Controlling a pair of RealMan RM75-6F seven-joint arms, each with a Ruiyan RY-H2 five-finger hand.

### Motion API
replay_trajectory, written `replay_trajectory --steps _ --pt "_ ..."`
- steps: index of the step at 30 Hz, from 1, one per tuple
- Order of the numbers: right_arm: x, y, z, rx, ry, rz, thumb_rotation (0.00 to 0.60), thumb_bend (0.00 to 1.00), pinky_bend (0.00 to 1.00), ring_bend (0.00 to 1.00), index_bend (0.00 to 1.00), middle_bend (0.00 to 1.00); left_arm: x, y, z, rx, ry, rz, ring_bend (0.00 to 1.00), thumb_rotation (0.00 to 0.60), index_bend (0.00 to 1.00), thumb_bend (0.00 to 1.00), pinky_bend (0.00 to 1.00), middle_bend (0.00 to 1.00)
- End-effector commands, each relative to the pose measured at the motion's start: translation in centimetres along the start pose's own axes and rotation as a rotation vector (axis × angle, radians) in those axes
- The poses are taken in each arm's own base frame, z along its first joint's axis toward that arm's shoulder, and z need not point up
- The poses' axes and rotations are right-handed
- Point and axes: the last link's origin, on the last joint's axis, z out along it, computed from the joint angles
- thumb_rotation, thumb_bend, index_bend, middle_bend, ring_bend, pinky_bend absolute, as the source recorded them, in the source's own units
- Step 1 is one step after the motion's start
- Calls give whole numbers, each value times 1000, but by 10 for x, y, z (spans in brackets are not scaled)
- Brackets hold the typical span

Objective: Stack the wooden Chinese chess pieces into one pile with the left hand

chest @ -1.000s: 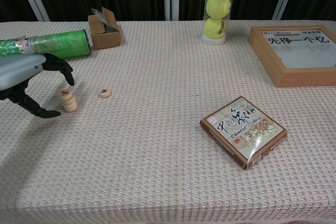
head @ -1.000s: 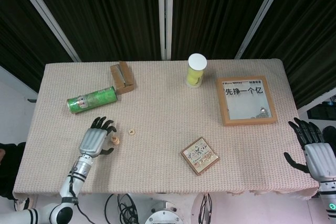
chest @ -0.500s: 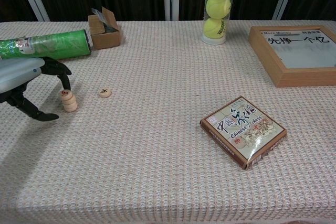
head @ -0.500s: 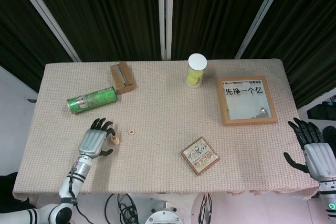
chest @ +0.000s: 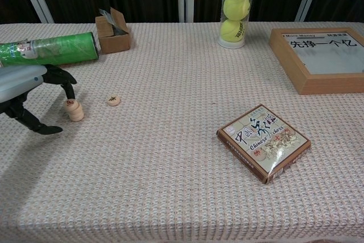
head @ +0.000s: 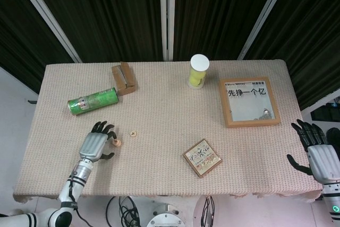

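On the table [chest: 170,197] we see the left hand [chest: 23,86] spread beside the pile [chest: 74,110] (one loose piece [chest: 113,101] nearby); right hand [head: 321,155] spread, empty.

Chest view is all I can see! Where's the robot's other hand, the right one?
Observer: The head view shows the right hand by the right edge of the table, fingers spread, holding nothing.
Operator: Is the picture frame whole? Mine's cut off.
Observer: Yes, the whole wooden frame shows, with small dark bits in its near right corner.
Operator: And the left hand?
Observer: All of the left hand shows, its fingertips beside the little stack.
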Motion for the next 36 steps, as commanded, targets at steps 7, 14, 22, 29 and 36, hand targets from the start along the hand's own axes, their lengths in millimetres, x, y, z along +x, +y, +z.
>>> replay_trajectory --steps 7,14,22,29,36 --pt "1 0 0 -2 2 1 600 247 0 0 0 0 1 0 2 0 8 1 0 600 330 164 0 142" --pt "0 0 0 -1 3 0 600 246 0 0 0 0 6 11 8 -40 48 1 0 600 246 164 0 141" --pt "0 0 0 -1 3 2 600 247 0 0 0 0 10 40 27 -58 53 -2 0 600 303 171 0 142" --pt "-1 1 1 -2 -6 4 600 246 0 0 0 0 1 60 43 23 24 -39 0 600 315 178 0 147" --pt "1 3 0 -4 3 13 600 246 0 0 0 0 1 72 51 76 15 -13 0 600 337 181 0 147"
